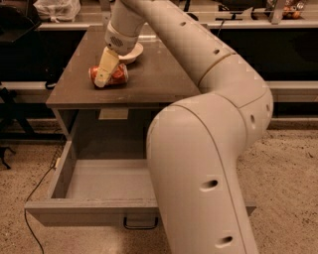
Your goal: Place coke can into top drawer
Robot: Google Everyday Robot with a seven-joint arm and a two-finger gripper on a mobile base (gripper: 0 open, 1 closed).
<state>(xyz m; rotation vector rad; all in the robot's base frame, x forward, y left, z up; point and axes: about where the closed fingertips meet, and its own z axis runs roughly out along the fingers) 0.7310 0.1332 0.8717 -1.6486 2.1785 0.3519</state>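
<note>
The coke can (118, 75), orange-red with white lettering, lies on its side on the left part of the cabinet top (149, 84). My gripper (103, 78) hangs down over the can from above, and its cream finger (106, 67) covers the can's middle. The top drawer (107, 183) is pulled wide open below the cabinet top, grey inside, with nothing showing in its visible part. Its flat front (74, 216) faces me, with the small dark handle (141, 224) at the centre. My large cream arm (198, 163) hides the drawer's right half.
A white bowl (130, 52) stands on the cabinet top just behind the can. A white bag (55, 9) lies on the counter at the back left. A dark cable (35, 198) runs over the speckled floor at the left of the drawer.
</note>
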